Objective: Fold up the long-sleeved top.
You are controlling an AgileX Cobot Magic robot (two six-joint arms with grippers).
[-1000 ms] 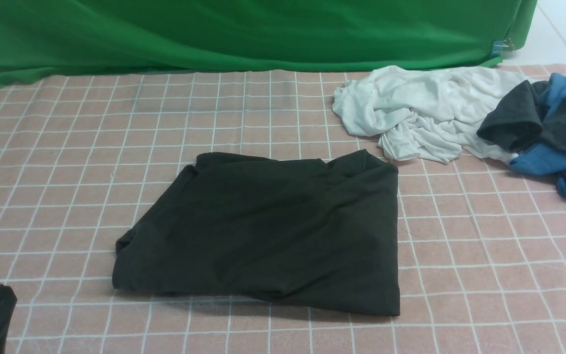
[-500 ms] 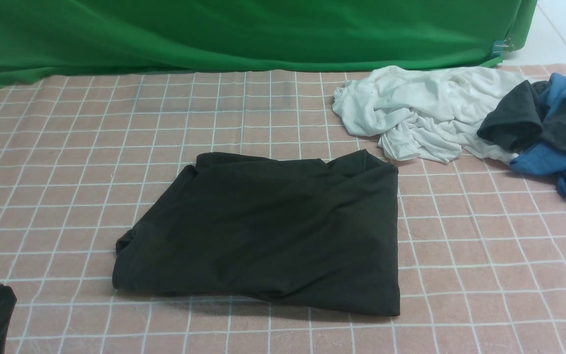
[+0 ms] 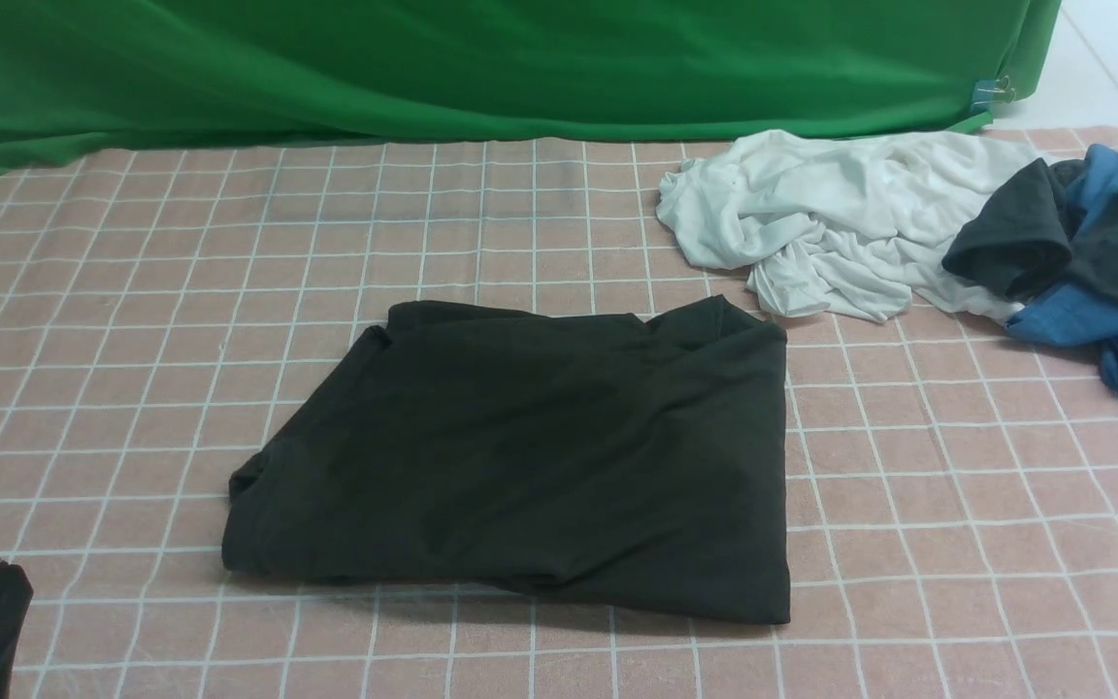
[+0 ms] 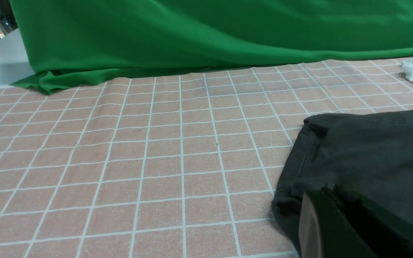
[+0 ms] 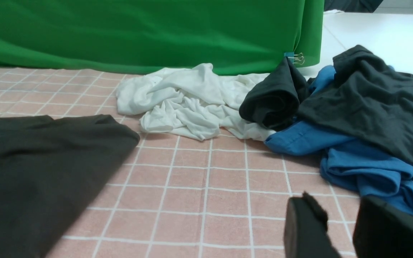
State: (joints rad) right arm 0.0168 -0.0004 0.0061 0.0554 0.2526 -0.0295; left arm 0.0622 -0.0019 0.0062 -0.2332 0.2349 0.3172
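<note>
Long-sleeved top (image 3: 540, 456) folded, edges ringed by bare cloth, left pincer (image 4: 335, 222) closed, right pincer (image 5: 339, 229) parted, empty.

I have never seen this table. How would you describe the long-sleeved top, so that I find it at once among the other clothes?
Start from the green backdrop behind the pink checked cloth. In the middle of that cloth, nearer the robot, lies the long-sleeved top. It is plain black, the largest garment, and folded into a flat rectangle, whereas the white garment and the grey and blue ones lie crumpled at the far right.
</note>
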